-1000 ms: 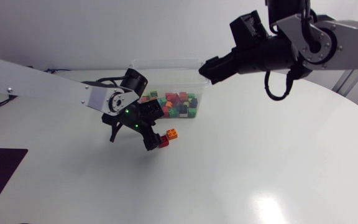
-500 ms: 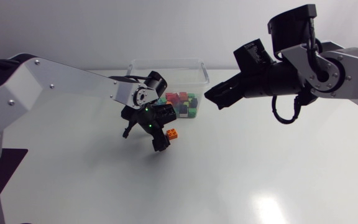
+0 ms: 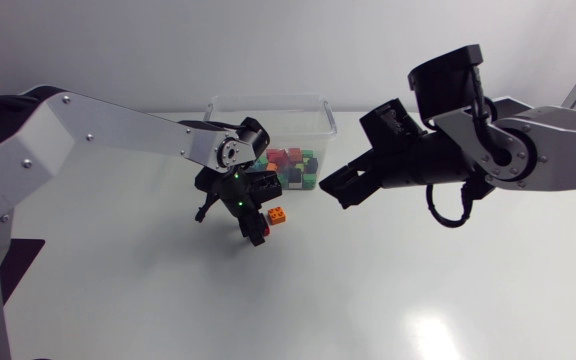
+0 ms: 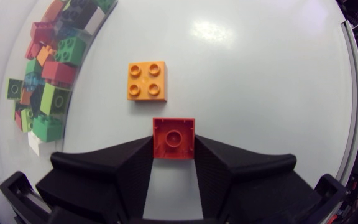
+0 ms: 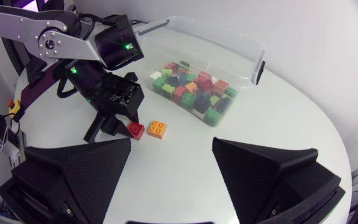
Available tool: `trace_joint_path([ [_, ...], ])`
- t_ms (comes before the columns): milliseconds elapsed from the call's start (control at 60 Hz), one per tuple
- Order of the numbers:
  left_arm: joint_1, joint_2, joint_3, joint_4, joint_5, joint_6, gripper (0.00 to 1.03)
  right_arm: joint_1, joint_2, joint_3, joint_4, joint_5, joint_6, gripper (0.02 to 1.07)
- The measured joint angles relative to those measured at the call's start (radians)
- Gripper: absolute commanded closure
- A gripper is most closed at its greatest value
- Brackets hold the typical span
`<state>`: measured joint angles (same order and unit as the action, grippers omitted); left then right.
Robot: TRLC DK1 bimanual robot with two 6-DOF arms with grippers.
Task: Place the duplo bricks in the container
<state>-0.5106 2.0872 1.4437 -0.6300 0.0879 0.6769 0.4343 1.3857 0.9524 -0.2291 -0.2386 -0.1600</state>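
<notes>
My left gripper (image 4: 173,146) is pinching a red brick (image 4: 173,138): the two black fingers press on its opposite sides, and its hollow underside faces the wrist camera. The brick sits right at the fingertips, low over the table (image 3: 418,290). I cannot tell whether it touches the surface.

Just ahead of the red brick lies an orange brick (image 4: 147,81) with four studs, flat on the table and a little apart from the red one. Both are on the near side of the container (image 3: 268,105), a clear plastic box that stands towards the far edge of the table. The container already holds a heap of bricks (image 3: 290,168) in red, green, orange, dark and white, piled at its near end.

My left arm comes in from the left edge of the table and bends down beside the container's near wall. My right gripper (image 5: 171,143) hangs above the table to the right of the container, its fingers spread wide with nothing between them, pointing towards the two loose bricks.
</notes>
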Motion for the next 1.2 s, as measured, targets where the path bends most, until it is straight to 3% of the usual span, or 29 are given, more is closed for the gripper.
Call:
trace_joint_path([
  [367,0.061,-0.34,-0.127,-0.035,0.007,-0.006,0.79,0.083,0.265,0.081,-0.071,0.068,0.053,0.13],
  [717,0.164,-0.532,-0.138,-0.04,0.058,-0.043,0.79,0.14,0.542,0.365,-0.196,0.143,0.064,0.13],
  [1200,0.261,-0.612,-0.161,0.126,0.13,-0.143,0.79,0.186,0.803,0.686,-0.376,0.169,0.113,0.16],
])
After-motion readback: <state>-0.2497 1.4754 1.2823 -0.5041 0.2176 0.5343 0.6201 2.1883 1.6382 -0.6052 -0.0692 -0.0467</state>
